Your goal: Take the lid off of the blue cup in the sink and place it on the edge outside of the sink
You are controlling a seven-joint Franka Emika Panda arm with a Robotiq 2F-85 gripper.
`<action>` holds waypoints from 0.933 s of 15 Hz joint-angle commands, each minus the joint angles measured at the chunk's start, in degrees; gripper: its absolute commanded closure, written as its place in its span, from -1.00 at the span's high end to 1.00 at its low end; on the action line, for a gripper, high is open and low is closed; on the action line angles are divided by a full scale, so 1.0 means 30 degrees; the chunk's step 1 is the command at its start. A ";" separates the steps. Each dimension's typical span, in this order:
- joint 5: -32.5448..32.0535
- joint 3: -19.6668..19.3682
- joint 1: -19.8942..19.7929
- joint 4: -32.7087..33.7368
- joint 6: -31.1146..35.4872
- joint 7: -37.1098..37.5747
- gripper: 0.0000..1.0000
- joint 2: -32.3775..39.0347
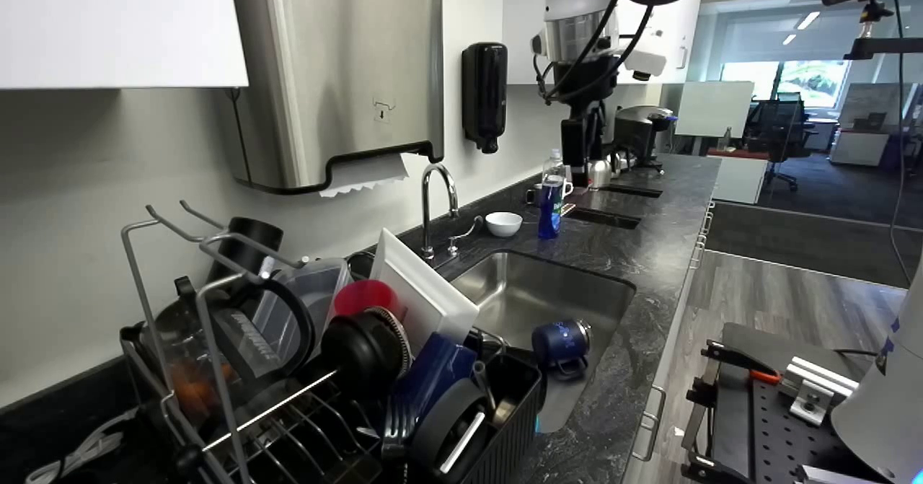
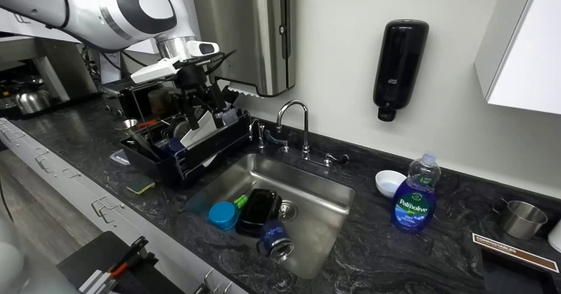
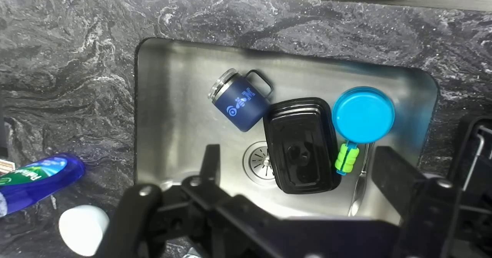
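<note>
Black fingers [image 3: 210, 162] spread, empty. I judge clear round plastic lid [image 3: 222, 83] light, stiff, slippery; I'd grip its rim, wary of navy cylindrical steel mug [image 3: 243, 106] rolling.

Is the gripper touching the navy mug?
Apart. In both exterior views the gripper hangs in the air, with open space between it and the navy mug in the sink.

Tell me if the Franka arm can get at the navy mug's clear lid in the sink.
Probably yes: the end effector is open above the sink, and nothing covers the clear lid.
</note>
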 commanded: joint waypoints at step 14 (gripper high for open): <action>0.0957 -0.3530 -0.0952 0.0843 0.6023 -0.0705 1.00 0.8044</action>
